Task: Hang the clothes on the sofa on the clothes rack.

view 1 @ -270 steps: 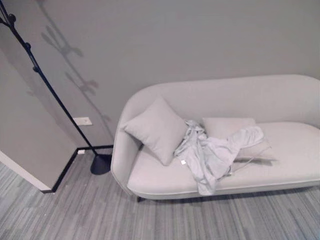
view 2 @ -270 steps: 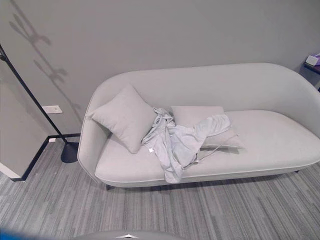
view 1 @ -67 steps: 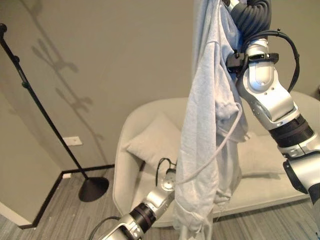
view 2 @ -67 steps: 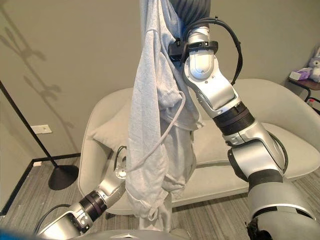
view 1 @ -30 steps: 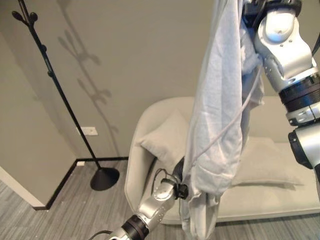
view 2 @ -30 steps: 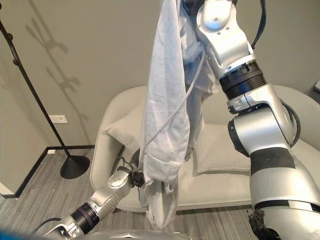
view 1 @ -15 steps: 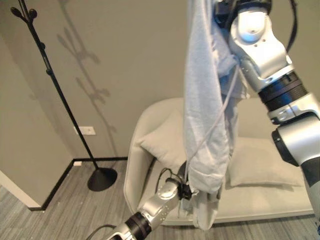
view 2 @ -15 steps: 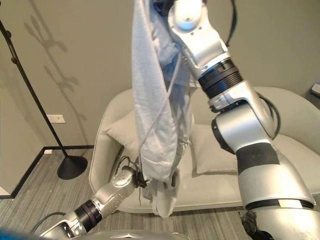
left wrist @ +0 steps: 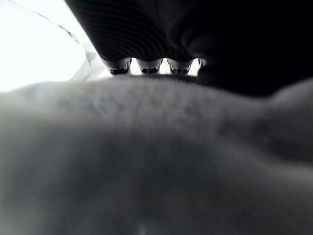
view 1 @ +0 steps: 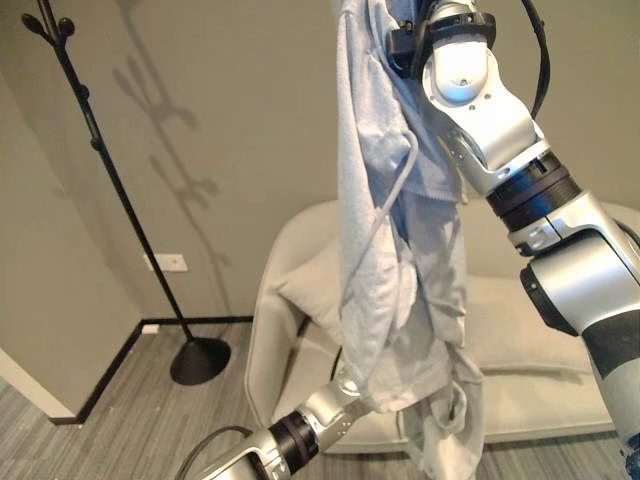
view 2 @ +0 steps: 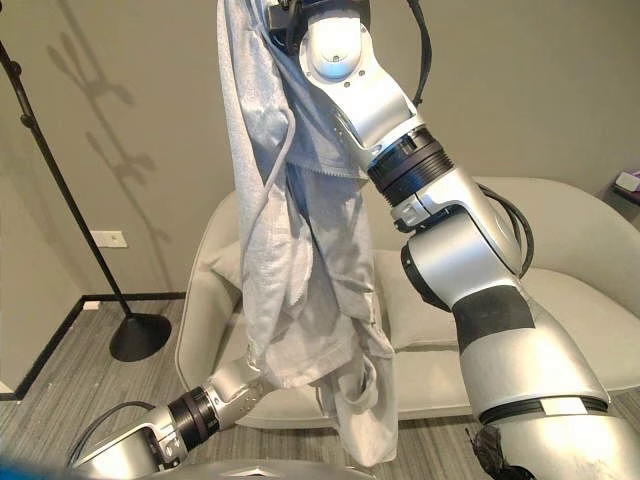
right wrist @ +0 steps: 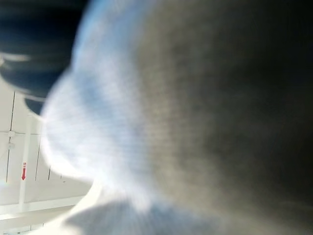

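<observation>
A pale grey-blue hooded top (view 1: 400, 300) hangs full length in front of me, its upper end carried past the top edge by my raised right arm (view 1: 480, 110). In the right wrist view the cloth (right wrist: 195, 122) lies right against my right hand (right wrist: 29, 54). My left forearm (view 2: 190, 420) reaches in from the lower left and ends under the top's lower folds. The left wrist view has cloth (left wrist: 156, 161) draped over my left hand (left wrist: 146, 29). The black clothes rack (view 1: 110, 180) leans at the left, well apart from the top.
The light grey sofa (view 2: 560, 260) stands behind the hanging top with two cushions (view 1: 315, 290) on it. The rack's round base (view 1: 200, 360) rests on the striped carpet beside the sofa's left end. A wall corner juts out at the far left, and a white socket (view 1: 165, 263) is on the wall.
My right arm has swung the hanging top to the left, towards the rack. My left hand has slipped under the top's lower folds and is now covered by them.
</observation>
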`<state>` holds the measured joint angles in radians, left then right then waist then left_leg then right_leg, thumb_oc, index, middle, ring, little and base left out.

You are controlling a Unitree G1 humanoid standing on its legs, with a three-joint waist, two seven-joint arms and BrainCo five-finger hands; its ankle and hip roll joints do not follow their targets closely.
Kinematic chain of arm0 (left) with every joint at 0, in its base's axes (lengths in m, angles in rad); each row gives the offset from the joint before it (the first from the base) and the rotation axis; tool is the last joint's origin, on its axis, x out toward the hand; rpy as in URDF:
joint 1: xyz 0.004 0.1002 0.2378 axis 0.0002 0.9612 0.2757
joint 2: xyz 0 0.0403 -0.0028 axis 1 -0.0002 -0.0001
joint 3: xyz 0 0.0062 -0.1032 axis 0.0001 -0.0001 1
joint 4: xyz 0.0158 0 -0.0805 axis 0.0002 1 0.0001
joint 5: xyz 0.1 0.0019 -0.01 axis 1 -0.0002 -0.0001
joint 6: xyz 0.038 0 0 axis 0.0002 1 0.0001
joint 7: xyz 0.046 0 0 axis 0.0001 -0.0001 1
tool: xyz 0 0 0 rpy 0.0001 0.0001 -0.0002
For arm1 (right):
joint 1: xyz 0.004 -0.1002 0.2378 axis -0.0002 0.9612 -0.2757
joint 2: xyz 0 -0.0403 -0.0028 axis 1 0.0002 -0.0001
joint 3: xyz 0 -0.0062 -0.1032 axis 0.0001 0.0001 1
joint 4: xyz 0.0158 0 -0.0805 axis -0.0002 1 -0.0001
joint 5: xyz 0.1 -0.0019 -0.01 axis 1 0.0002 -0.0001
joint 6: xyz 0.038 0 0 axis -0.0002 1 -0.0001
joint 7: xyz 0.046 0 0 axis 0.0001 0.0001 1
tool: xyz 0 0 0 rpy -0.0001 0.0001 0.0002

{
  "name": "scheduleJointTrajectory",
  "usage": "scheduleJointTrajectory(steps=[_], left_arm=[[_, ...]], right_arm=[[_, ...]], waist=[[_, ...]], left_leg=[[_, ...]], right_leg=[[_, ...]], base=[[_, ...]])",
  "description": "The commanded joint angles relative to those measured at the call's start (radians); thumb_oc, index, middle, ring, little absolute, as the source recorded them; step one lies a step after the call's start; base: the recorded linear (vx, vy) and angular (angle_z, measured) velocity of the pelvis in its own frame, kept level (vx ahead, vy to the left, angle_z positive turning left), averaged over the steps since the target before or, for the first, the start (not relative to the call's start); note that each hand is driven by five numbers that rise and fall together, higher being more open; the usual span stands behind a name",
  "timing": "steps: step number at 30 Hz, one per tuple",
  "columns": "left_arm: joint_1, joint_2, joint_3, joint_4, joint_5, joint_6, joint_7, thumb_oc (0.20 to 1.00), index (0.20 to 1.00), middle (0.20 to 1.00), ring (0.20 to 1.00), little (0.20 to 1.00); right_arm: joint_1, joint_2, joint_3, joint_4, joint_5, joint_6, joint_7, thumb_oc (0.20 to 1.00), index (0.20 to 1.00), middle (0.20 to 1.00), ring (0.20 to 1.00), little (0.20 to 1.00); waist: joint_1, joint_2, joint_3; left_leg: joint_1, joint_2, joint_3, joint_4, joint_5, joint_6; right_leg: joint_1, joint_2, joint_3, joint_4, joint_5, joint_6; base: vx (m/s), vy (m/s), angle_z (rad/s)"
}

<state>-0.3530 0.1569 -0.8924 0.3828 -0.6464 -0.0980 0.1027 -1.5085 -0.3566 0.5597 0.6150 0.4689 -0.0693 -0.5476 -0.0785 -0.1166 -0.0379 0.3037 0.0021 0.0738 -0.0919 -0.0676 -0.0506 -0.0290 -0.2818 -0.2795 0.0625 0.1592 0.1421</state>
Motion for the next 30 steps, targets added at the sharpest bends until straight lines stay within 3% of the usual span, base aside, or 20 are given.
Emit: scheduleJointTrajectory(steps=[1, 8, 15, 16, 19, 23, 24, 25, 26, 28, 29, 30], left_arm=[[-0.047, -0.058, 0.039, 0.031, 0.019, -0.039, -0.008, 0.200, 0.200, 0.200, 0.200, 0.200], [0.028, -0.011, 0.165, 0.041, 0.045, -0.047, 0.048, 0.200, 0.200, 0.200, 0.200, 0.200], [0.182, 0.046, 0.381, -0.051, 0.040, -0.070, 0.119, 0.200, 0.200, 0.200, 0.200, 0.200], [0.184, 0.048, 0.380, -0.053, 0.040, -0.069, 0.119, 0.200, 0.200, 0.200, 0.200, 0.200], [0.308, 0.081, 0.541, -0.154, 0.097, -0.081, 0.151, 0.200, 0.200, 0.200, 0.200, 0.200], [0.380, 0.100, 0.652, -0.230, 0.164, -0.086, 0.183, 0.200, 0.200, 0.200, 0.200, 0.200], [0.405, 0.111, 0.716, -0.271, 0.225, -0.098, 0.207, 0.200, 0.200, 0.200, 0.200, 0.200], [0.414, 0.114, 0.740, -0.293, 0.256, -0.103, 0.223, 0.200, 0.200, 0.200, 0.200, 0.200], [0.415, 0.116, 0.738, -0.295, 0.257, -0.102, 0.224, 0.200, 0.200, 0.200, 0.200, 0.200], [0.430, 0.127, 0.786, -0.327, 0.296, -0.112, 0.253, 0.200, 0.200, 0.200, 0.200, 0.200], [0.447, 0.135, 0.838, -0.349, 0.350, -0.117, 0.295, 0.200, 0.200, 0.200, 0.200, 0.200], [0.448, 0.135, 0.838, -0.351, 0.351, -0.116, 0.295, 0.200, 0.200, 0.200, 0.200, 0.200]], right_arm=[[-0.138, -0.028, -0.025, 0.111, -0.016, -0.030, -0.003, 0.200, 0.200, 0.200, 0.200, 0.200], [-0.080, -0.160, -0.031, 0.086, -0.028, -0.023, 0.007, 0.200, 0.200, 0.200, 0.200, 0.200], [0.136, -0.400, -0.088, -0.211, -0.100, -0.024, 0.020, 0.200, 0.200, 0.200, 0.200, 0.200], [0.143, -0.400, -0.092, -0.216, -0.101, -0.022, 0.020, 0.200, 0.200, 0.200, 0.200, 0.200], [0.371, -0.553, -0.205, -0.433, -0.176, -0.038, 0.059, 0.200, 0.200, 0.200, 0.200, 0.200], [0.602, -0.591, -0.346, -0.596, -0.242, -0.046, 0.094, 0.200, 0.200, 0.200, 0.200, 0.200], [0.703, -0.607, -0.423, -0.664, -0.267, -0.069, 0.107, 0.200, 0.200, 0.200, 0.200, 0.200], [0.762, -0.598, -0.463, -0.697, -0.281, -0.078, 0.113, 0.200, 0.200, 0.200, 0.200, 0.200], [0.770, -0.597, -0.470, -0.702, -0.281, -0.077, 0.114, 0.200, 0.200, 0.200, 0.200, 0.200], [0.831, -0.568, -0.517, -0.741, -0.294, -0.097, 0.118, 0.200, 0.200, 0.200, 0.200, 0.200], [0.870, -0.530, -0.543, -0.764, -0.305, -0.114, 0.126, 0.200, 0.200, 0.200, 0.200, 0.200], [0.872, -0.529, -0.545, -0.766, -0.305, -0.114, 0.126, 0.200, 0.200, 0.200, 0.200, 0.200]], waist=[[0.024, -0.029, 0.007], [0.032, -0.032, 0.008], [0.045, -0.030, 0.021], [0.046, -0.032, 0.019], [0.058, -0.026, 0.034], [0.068, -0.028, 0.056], [0.067, -0.009, 0.079], [0.070, 0.008, 0.093], [0.070, 0.003, 0.092], [0.083, 0.030, 0.113], [0.105, 0.048, 0.116], [0.105, 0.045, 0.114]], left_leg=[[-0.003, -0.038, -0.052, 0.005, -0.140, 0.053], [-0.005, -0.045, -0.047, 0.005, -0.136, 0.054], [-0.008, -0.067, -0.043, 0.005, -0.130, 0.066], [-0.008, -0.067, -0.043, 0.005, -0.130, 0.066], [-0.020, -0.080, -0.041, 0.009, -0.123, 0.072], [-0.038, -0.085, -0.030, 0.017, -0.112, 0.073], [-0.055, -0.076, -0.024, 0.023, -0.099, 0.079], [-0.071, -0.064, -0.017, 0.029, -0.093, 0.083], [-0.074, -0.068, -0.018, 0.030, -0.090, 0.083], [-0.115, -0.054, 0.000, 0.048, -0.064, 0.094], [-0.154, -0.048, 0.025, 0.053, -0.029, 0.108], [-0.158, -0.050, 0.026, 0.054, -0.026, 0.107]], right_leg=[[-0.042, -0.116, 0.029, 0.013, 0.112, 0.106], [-0.033, -0.120, 0.028, -0.013, 0.133, 0.111], [-0.029, -0.142, 0.028, -0.032, 0.169, 0.120], [-0.029, -0.142, 0.028, -0.032, 0.169, 0.120], [-0.035, -0.159, 0.019, -0.033, 0.189, 0.120], [-0.054, -0.170, -0.001, -0.030, 0.252, 0.120], [-0.070, -0.164, -0.018, 0.008, 0.229, 0.120], [-0.070, -0.148, -0.021, 0.060, 0.155, 0.115], [-0.074, -0.152, -0.020, 0.064, 0.155, 0.115], [-0.069, -0.120, -0.043, 0.200, 0.026, 0.081], [-0.060, -0.089, -0.078, 0.379, -0.091, 0.052], [-0.065, -0.092, -0.077, 0.384, -0.093, 0.050]], base=[[0.00, 0.000, 0.00], [-0.03, 0.008, -0.02], [-0.05, 0.035, -0.01], [-0.04, 0.036, 0.01], [-0.07, 0.066, -0.01], [-0.11, 0.040, 0.00], [-0.23, 0.113, 0.01], [-0.20, 0.113, 0.01], [-0.18, 0.096, 0.04], [-0.24, 0.131, -0.10], [-0.23, 0.127, -0.38], [-0.21, 0.112, -0.53]])
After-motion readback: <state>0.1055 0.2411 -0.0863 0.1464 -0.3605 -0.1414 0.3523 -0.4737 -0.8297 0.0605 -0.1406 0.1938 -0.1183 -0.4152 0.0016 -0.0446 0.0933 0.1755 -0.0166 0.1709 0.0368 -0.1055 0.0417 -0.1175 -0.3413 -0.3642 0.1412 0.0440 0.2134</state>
